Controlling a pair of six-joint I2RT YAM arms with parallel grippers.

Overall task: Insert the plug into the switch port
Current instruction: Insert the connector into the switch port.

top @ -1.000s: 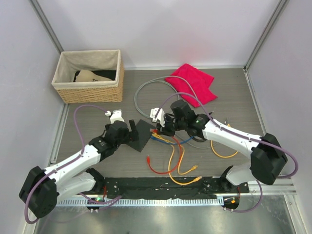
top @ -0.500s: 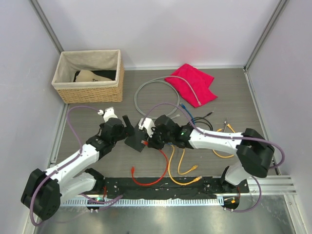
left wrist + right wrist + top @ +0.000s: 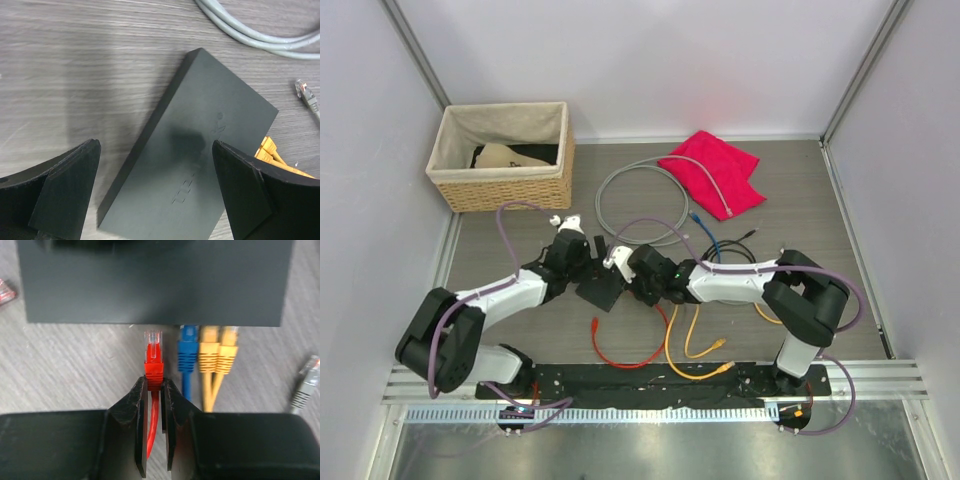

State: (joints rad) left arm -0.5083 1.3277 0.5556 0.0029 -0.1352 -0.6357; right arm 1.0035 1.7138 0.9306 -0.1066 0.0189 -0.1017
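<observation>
Arms: white-shelled left arm [image 3: 508, 292] and right arm [image 3: 728, 285], black round joint housings.
Cables: purple-grey sheathed cable [image 3: 525, 205] looped along each arm.
Fingers: matte black plastic; broad wedge fingers [image 3: 65, 190] left, narrow blade fingers [image 3: 141, 415] right.

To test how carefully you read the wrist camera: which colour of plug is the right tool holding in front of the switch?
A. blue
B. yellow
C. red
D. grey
C: the right tool is shut on the red plug, whose tip sits just short of the switch, beside the blue plug and two yellow plugs at its edge.
</observation>
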